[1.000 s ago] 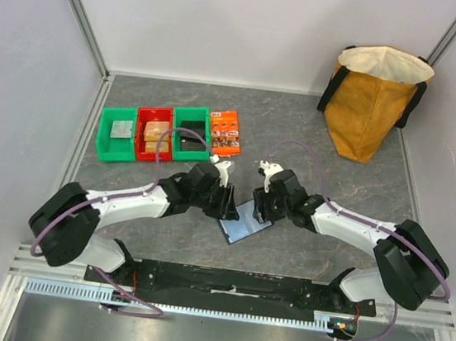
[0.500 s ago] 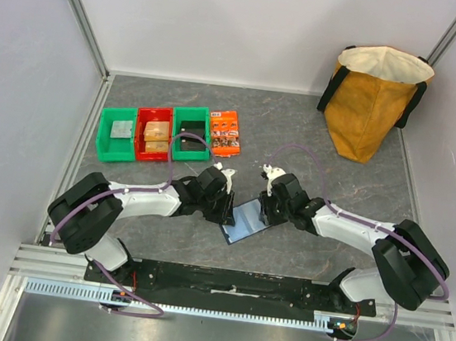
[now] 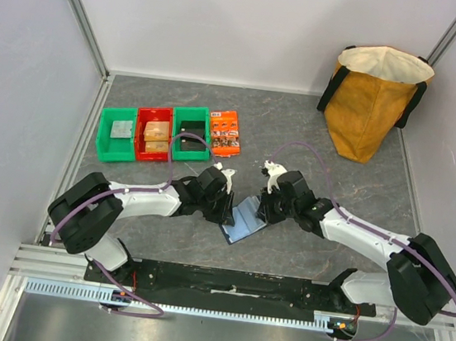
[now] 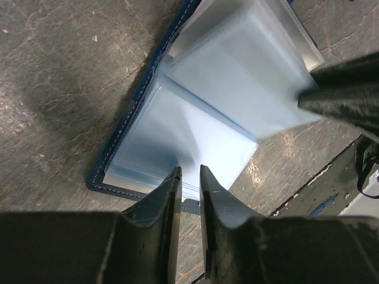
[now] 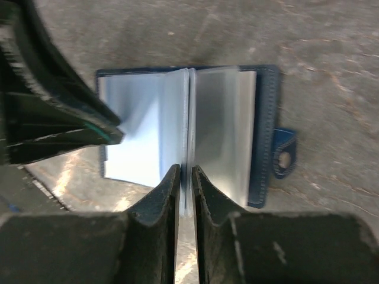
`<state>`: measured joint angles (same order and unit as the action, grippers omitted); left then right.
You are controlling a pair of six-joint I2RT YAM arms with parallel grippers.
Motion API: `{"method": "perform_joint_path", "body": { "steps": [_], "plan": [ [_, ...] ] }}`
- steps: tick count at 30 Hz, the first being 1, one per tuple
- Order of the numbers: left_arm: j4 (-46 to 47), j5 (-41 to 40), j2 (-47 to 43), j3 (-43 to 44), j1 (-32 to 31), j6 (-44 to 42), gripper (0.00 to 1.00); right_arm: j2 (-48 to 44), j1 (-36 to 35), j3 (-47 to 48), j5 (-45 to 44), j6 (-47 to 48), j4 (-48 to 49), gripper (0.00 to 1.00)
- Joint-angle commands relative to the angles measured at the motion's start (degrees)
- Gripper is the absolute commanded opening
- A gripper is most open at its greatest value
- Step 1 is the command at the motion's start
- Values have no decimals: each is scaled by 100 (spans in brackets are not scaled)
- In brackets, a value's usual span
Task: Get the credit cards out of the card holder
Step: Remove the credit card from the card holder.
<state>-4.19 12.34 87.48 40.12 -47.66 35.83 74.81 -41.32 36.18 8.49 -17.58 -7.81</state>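
Card holder (image 3: 243,220): navy, stitched edge, lying open on the grey mottled table (image 3: 324,132), between both hands.
Sleeves (image 4: 237,77): pale blue clear plastic, rectangular, fanned.
Left hand (image 4: 189,177): narrow slit at a sleeve edge; cannot tell if it grips.
Right hand (image 5: 185,174): nearly closed, pinching a middle sleeve.

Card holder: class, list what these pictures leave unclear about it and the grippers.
Credit cards: none identifiable; the card holder has sleeves that look hazy in both wrist views and tiny from above.
Left gripper: in the left wrist view, its own fingertips hide whether a sleeve is pinched.
Right gripper: likewise in the right wrist view.
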Motion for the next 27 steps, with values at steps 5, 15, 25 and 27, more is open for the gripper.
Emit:
{"method": "perform_joint_path", "body": {
  "steps": [5, 15, 25, 27],
  "plan": [
    [198, -65, -170, -180, -42, 46, 24, 34, -43, 284, 1830, -166, 455, 24],
    [304, -381, -978, -601, -42, 363, 25, 316, -139, 328, 1816, -96, 386, 33],
    [356, -329, -1313, -663, -50, 416, 26, 517, -139, 416, 857, -35, 175, 42],
    [401, -224, -1217, -593, -42, 416, 26, 561, -131, 425, 707, -70, 245, 42]
  ]
}}
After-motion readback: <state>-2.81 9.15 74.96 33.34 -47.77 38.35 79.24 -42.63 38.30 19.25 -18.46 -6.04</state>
